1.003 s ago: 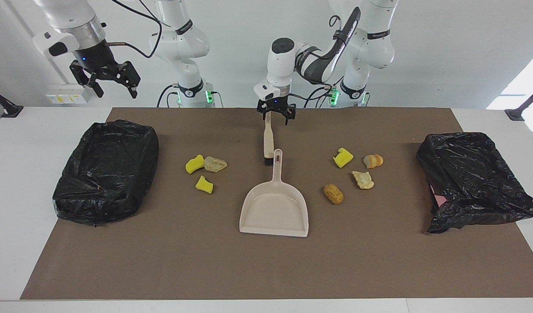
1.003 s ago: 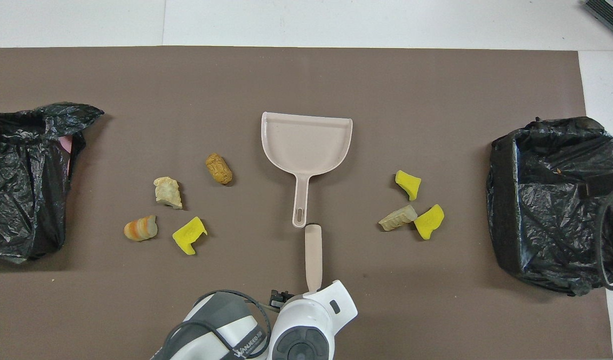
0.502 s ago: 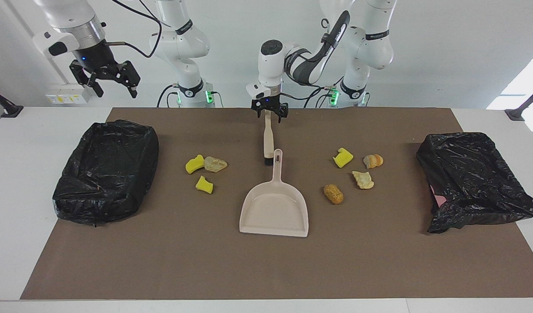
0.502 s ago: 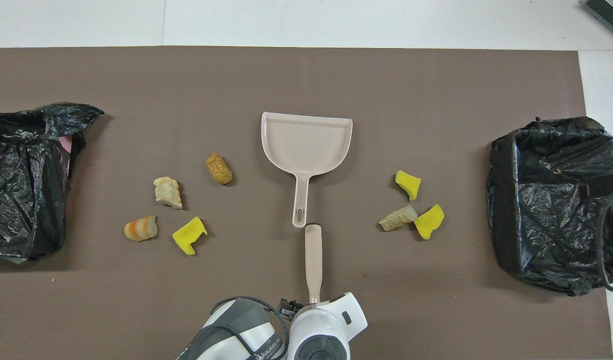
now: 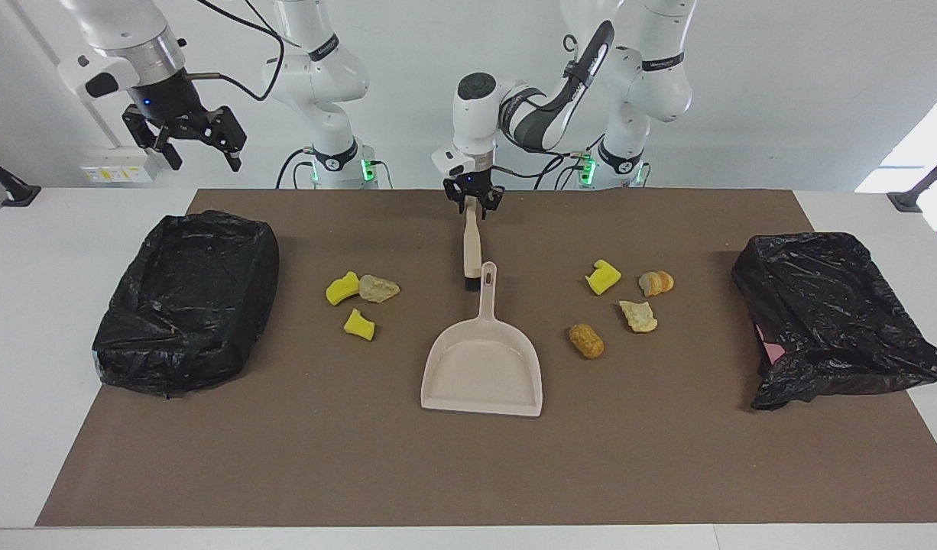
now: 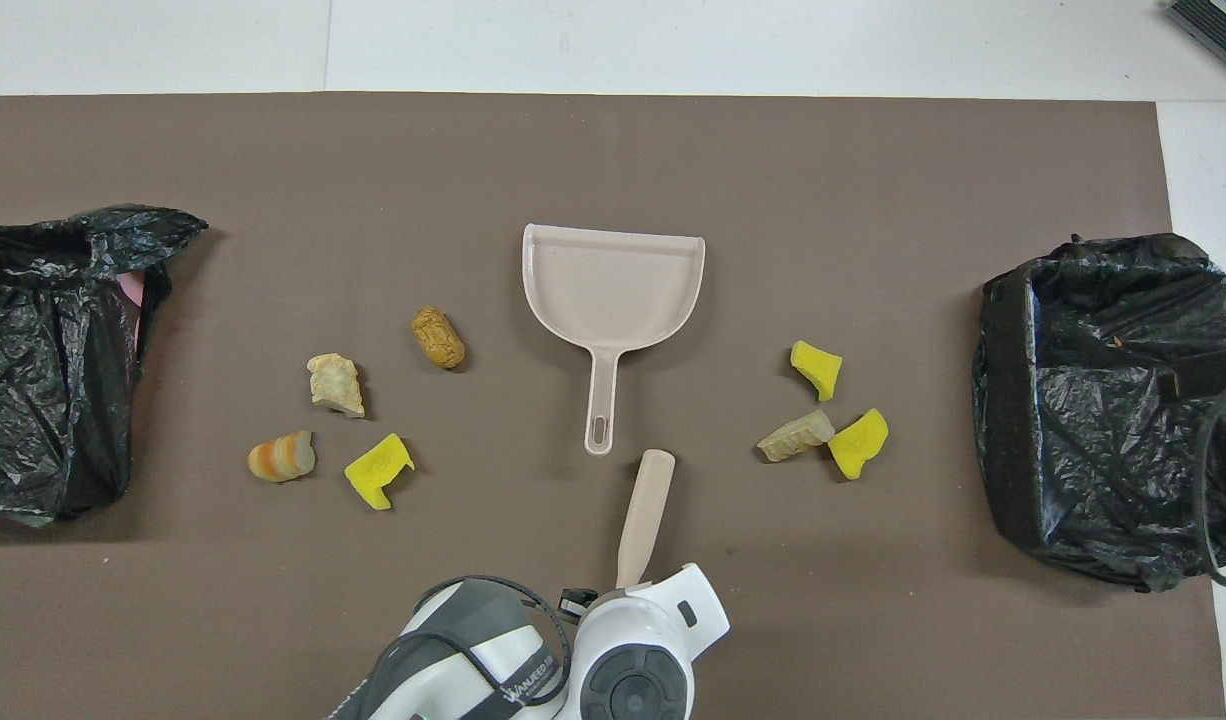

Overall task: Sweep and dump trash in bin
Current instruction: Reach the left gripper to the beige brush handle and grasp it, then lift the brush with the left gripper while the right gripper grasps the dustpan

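Black-bagged bin at right arm's end [image 5: 186, 302]: I see nothing in it. Black-bagged bin at left arm's end [image 5: 831, 317]: bag crumpled, pink patch showing. Beige plastic dustpan [image 5: 481, 370] mid-mat, pan bare. Trash, seven yellow foam and bread-like pieces [image 5: 361, 298], on mat either side of dustpan. Left gripper [image 5: 472, 206] clamped on beige brush handle [image 5: 471, 243]. Facing view shows right gripper [image 5: 201, 156], raised, fingers apart, holding nothing. Overhead shows brush tilted.
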Tool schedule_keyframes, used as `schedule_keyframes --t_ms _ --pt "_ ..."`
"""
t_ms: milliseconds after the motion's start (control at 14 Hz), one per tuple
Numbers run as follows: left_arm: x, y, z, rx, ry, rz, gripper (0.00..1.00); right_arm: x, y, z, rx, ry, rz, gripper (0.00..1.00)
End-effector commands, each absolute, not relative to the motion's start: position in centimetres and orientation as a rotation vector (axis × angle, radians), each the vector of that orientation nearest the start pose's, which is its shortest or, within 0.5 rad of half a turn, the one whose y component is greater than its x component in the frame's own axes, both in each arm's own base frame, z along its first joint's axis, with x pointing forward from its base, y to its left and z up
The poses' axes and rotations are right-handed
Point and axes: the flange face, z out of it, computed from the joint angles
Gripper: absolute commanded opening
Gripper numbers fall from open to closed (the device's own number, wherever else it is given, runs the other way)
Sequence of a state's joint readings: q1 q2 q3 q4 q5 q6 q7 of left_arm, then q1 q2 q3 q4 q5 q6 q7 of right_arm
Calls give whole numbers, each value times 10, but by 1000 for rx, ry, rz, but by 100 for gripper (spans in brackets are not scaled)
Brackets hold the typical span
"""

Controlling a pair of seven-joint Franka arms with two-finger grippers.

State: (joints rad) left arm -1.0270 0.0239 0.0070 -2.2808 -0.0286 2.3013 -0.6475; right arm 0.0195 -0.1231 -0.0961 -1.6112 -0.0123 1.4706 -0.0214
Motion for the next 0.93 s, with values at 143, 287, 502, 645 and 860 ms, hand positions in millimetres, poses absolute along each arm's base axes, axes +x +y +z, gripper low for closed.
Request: schedule_keyframes --t_ms 143,287,502,645,860 --pt "282 -414 379 -3031 468 133 0 495 -47 662 -3124 87 36 100" --pt "288 -394 385 -2976 405 210 0 495 -45 662 -3125 84 29 100" --pt "312 -356 402 -2953 272 265 0 500 -32 654 -3130 76 53 100" --pt "336 -327 418 -2949 163 278 0 513 -8 644 -3132 124 37 100" --pt "352 -272 449 -2913 -85 347 0 544 58 612 -3119 147 -24 100"
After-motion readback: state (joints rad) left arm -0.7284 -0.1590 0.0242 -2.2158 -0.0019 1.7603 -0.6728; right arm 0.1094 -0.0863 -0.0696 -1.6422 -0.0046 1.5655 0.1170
